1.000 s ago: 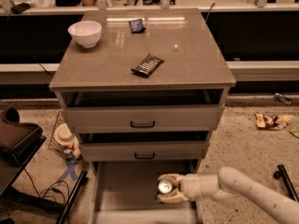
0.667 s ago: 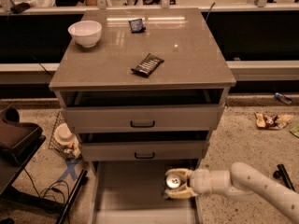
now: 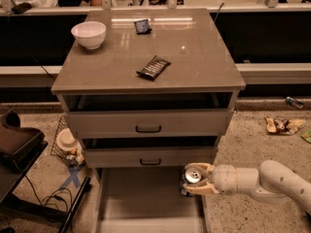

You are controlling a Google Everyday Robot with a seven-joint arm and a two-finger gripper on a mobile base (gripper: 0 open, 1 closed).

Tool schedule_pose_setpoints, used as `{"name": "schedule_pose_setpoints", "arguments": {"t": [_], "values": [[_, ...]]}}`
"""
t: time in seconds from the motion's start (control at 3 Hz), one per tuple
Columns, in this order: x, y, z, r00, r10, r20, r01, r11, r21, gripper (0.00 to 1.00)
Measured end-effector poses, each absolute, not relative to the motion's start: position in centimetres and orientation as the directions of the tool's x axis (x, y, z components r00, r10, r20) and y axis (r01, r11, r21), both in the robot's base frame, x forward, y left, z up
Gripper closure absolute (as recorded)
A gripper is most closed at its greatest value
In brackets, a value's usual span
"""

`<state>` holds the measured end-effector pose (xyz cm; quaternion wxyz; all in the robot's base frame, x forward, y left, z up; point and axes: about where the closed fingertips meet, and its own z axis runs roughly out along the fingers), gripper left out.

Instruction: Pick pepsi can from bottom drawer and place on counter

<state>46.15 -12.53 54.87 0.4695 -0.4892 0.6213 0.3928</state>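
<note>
The pepsi can (image 3: pixel 191 177), dark blue with a silver top and pull tab, is held upright between the two pale fingers of my gripper (image 3: pixel 196 178). The gripper is shut on it at the right rear of the open bottom drawer (image 3: pixel 146 205), just under the middle drawer's front. My white arm (image 3: pixel 265 181) reaches in from the right. The counter (image 3: pixel 194 57) is the glossy grey-brown top of the cabinet, well above the can.
On the counter stand a white bowl (image 3: pixel 89 34), a flat dark snack wrapper (image 3: pixel 153 67) and a small dark blue packet (image 3: pixel 142 26). The two upper drawers (image 3: pixel 148 125) are slightly pulled out. A dark chair (image 3: pixel 17 144) and cables lie at left; litter (image 3: pixel 282 125) lies at right.
The gripper with the can has risen and moved a little right, from low in the drawer to just under the middle drawer's front. The arm has drawn back to the right.
</note>
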Motion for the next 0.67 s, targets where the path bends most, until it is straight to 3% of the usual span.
{"name": "schedule_pose_setpoints", "arguments": {"t": [0.67], "values": [[46.8, -13.0, 57.4, -0.114, -0.215, -0.970, -0.971, 0.230, 0.064, 1.00]]}}
